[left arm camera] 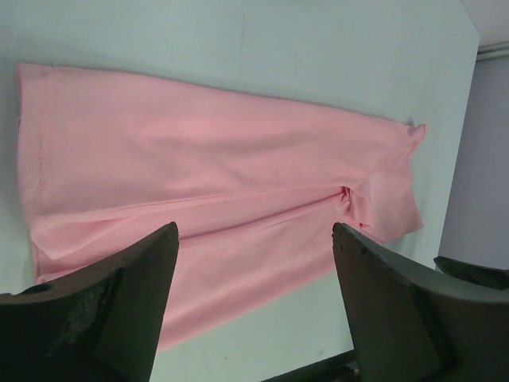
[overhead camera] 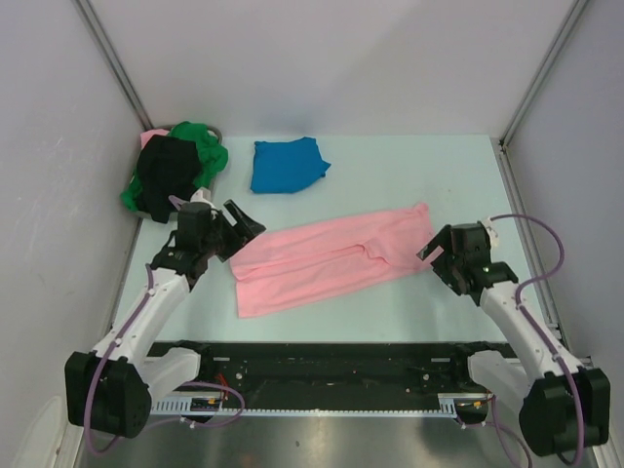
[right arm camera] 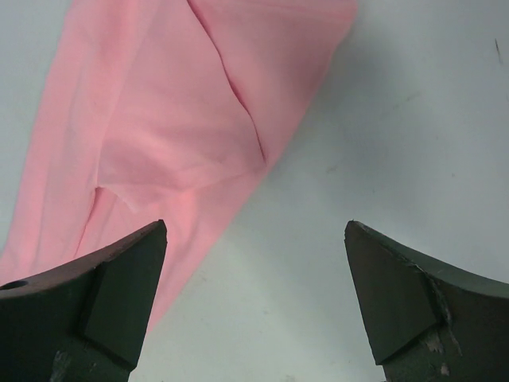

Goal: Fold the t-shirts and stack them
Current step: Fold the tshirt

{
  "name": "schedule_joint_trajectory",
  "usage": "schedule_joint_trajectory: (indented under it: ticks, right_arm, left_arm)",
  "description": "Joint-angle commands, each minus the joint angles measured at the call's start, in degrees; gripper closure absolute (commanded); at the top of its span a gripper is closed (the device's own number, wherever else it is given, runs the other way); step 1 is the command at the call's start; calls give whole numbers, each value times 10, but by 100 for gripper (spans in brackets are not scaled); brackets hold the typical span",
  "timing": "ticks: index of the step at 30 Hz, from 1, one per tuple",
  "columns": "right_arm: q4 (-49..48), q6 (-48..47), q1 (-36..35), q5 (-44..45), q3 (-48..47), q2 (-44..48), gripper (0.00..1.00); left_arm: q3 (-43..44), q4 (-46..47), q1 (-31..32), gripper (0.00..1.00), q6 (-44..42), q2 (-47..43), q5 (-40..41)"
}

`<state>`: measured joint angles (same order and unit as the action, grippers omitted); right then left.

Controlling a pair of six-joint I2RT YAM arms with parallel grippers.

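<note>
Dark fingers frame both wrist views: the left tool (left arm camera: 254,239) and the right tool (right arm camera: 254,231) stand with jaws wide apart and grip nothing, one at each end of the pink t-shirt (overhead camera: 331,258). The shirt lies slantwise on the worktop (overhead camera: 409,175) as a long narrow strip, its sides apparently turned in. Folding of this shirt looks half done. The next move likely calls for pinching one short end and carrying it over to the other. A blue t-shirt (overhead camera: 288,166) lies folded near the far edge, while the green t-shirt (overhead camera: 207,148) and the black t-shirt (overhead camera: 164,174) lie heaped at the far left.
</note>
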<state>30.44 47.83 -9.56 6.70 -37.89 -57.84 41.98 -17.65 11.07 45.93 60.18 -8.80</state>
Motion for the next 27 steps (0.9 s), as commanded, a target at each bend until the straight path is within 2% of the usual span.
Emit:
schedule_joint_trajectory:
  ticks: [1,5,8,16,21,22,27]
  right_arm:
    - [-39,64,-7,39,59,76,2]
    - [-84,90,-7,53,116,92,4]
    - [-132,106,-7,51,149,71,6]
    - [-258,124,-14,44,175,-43,9]
    - [-298,135,-20,46,176,-109,10]
    - [-326,136,-20,44,176,-117,12]
    - [-348,133,-28,42,169,-163,29]
  left_arm:
    - [-9,-18,3,17,-17,-31,-22]
    - [-15,-15,2,17,-19,-33,-26]
    - [-19,-12,2,17,-21,-33,-25]
    - [-18,-9,3,17,-30,-14,-25]
    - [-13,-6,3,17,-32,-2,-25]
    - [-11,-6,2,17,-34,-1,-24]
    - [-8,-10,2,17,-36,5,-18]
